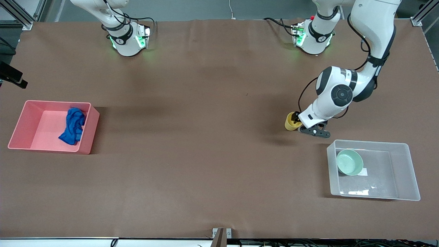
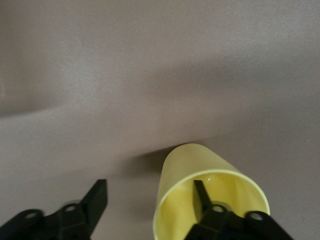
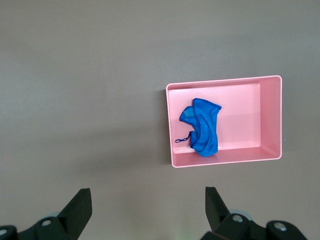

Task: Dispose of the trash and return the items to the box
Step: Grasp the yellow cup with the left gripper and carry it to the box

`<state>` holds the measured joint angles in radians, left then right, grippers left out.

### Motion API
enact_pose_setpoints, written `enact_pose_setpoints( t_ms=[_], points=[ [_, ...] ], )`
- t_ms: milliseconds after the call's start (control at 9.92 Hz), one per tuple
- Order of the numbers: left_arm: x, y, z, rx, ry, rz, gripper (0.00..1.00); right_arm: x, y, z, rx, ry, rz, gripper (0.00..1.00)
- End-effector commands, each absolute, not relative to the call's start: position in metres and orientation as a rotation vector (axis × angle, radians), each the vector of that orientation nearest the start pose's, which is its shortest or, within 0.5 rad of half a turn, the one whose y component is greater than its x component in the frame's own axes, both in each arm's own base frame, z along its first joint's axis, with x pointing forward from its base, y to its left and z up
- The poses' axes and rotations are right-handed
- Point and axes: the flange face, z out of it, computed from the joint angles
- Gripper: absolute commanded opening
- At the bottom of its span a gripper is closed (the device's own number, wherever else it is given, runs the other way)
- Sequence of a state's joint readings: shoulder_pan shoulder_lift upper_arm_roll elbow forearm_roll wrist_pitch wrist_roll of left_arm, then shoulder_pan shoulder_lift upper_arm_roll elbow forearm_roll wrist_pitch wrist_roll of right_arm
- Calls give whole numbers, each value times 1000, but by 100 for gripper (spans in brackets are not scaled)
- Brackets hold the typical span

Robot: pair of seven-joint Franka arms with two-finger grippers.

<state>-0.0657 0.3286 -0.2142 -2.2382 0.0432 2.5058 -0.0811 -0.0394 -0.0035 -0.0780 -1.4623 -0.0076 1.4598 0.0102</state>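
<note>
The yellow cup (image 1: 290, 124) stands on the table, a little farther from the front camera than the clear box (image 1: 410, 171). My left gripper (image 1: 295, 120) is open and low at the cup. In the left wrist view one finger (image 2: 201, 194) is inside the cup (image 2: 190, 167) and the other is outside it, well apart from its wall; the gripper (image 2: 150, 185) straddles the rim. The mint-green bowl (image 1: 349, 162) lies in the clear box. The blue cloth wad (image 1: 72, 126) lies in the pink bin (image 1: 20, 120). My right gripper (image 3: 147, 192) is open and empty, high over the table.
The pink bin (image 3: 272, 115) with the cloth (image 3: 202, 131) sits toward the right arm's end of the table. A white label (image 1: 364, 172) shows on the clear box's bottom beside the bowl. Brown table surface lies between the two bins.
</note>
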Motion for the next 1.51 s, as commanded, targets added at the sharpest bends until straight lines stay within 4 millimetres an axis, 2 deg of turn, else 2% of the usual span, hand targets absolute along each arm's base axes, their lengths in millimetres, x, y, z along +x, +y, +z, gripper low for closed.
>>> enact_pose_setpoints(
  t_ms=[0, 202, 303, 504, 605, 706, 807, 908, 1008, 1210, 1412],
  points=[
    [512, -158, 201, -3151, 305, 128, 2, 536, -64, 671, -3116, 249, -6, 100],
    [508, -164, 208, -3142, 295, 170, 0, 536, -63, 671, -3116, 244, -3, 100],
    [506, -164, 218, -3129, 307, 193, 0, 535, -64, 671, -3116, 249, -1, 100],
    [514, -159, 255, -3110, 326, 180, 0, 536, -64, 671, -3116, 244, -3, 100],
    [533, -150, 285, -3103, 336, 170, 0, 536, -61, 671, -3119, 235, -1, 100],
    [564, -131, 318, -3104, 292, 175, 0, 536, -61, 671, -3119, 235, -3, 100],
    [597, -103, 345, -3110, 244, 142, 0, 536, -63, 671, -3119, 225, -3, 100],
    [624, -71, 363, -3110, 186, 68, 0, 535, -64, 670, -3119, 227, 4, 100],
    [648, -48, 366, -3107, 163, 25, 0, 536, -62, 670, -3119, 232, 4, 100],
    [687, 3, 349, -3135, 168, -7, 0, 536, -63, 670, -3119, 230, 1, 100],
    [705, 57, 309, -3163, 231, 10, 0, 536, -63, 670, -3118, 237, 1, 100]
  ],
)
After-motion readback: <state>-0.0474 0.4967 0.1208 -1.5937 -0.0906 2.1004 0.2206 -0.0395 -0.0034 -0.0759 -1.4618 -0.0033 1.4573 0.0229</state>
